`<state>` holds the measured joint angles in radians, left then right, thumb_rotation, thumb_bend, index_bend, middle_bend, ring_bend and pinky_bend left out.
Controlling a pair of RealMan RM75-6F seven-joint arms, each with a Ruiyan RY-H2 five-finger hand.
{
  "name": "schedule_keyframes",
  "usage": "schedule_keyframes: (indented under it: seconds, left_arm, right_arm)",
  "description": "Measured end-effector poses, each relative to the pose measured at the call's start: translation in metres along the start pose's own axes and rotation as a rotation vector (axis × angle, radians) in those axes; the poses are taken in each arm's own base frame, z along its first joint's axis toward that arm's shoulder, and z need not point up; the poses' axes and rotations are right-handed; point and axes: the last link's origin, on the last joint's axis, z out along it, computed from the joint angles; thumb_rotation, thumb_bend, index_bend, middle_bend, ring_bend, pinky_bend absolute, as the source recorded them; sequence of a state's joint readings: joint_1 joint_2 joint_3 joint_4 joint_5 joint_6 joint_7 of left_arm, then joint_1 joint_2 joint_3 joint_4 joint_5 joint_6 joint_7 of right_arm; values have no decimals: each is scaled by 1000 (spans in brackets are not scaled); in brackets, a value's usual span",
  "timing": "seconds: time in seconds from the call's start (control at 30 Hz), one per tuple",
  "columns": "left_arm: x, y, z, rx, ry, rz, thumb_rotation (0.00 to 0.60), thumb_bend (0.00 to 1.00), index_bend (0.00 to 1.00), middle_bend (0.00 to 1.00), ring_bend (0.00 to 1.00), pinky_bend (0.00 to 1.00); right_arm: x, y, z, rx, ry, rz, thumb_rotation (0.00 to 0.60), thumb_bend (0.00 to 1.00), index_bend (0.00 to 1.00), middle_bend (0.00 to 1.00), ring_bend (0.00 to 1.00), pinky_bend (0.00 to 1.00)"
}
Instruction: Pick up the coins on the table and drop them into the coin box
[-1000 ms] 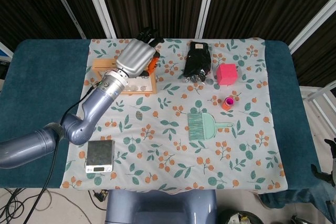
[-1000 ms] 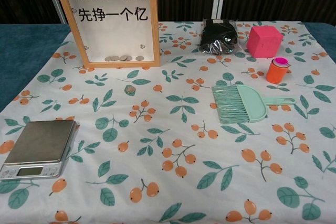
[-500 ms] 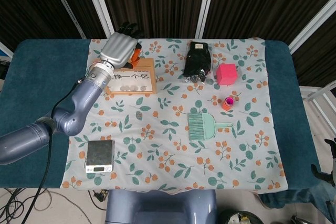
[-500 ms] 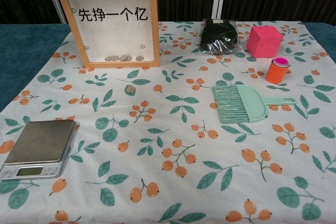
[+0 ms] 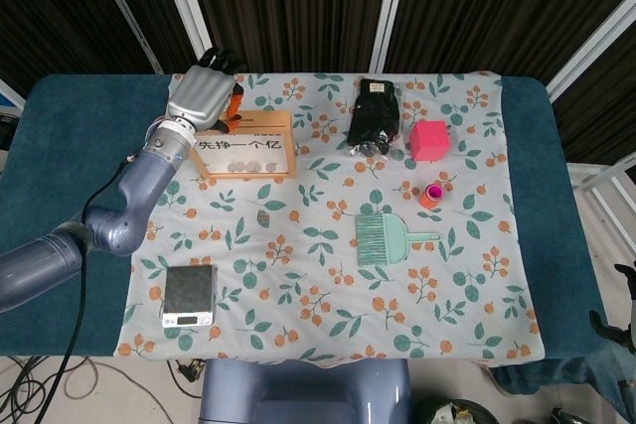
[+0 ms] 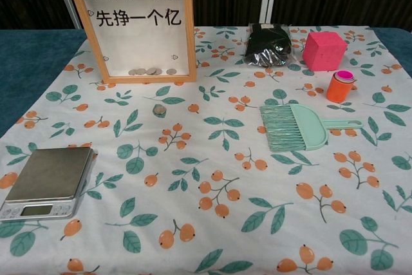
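Nearest you sits the digital scale (image 6: pixel 48 181) at the cloth's front left. One coin (image 6: pixel 158 110) lies loose on the floral tablecloth (image 6: pixel 212 152), a little in front of the wooden coin box (image 6: pixel 136 27), which stands upright with several coins behind its window. Your left hand (image 5: pixel 203 96) hovers over the box's far left corner; you cannot tell whether its fingers hold anything.
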<state>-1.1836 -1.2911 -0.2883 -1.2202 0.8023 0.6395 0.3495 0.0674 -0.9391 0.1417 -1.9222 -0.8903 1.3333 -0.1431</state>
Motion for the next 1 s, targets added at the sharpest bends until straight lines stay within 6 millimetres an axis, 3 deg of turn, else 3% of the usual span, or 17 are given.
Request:
schedule_keyframes:
  seconds: [1.0]
  left_arm:
    - [-9, -16, -3, 47, -36, 9, 600, 235, 684, 124, 0, 0]
  right_arm:
    - [1, 0, 0, -1, 2, -1, 600, 394, 185, 64, 25, 0]
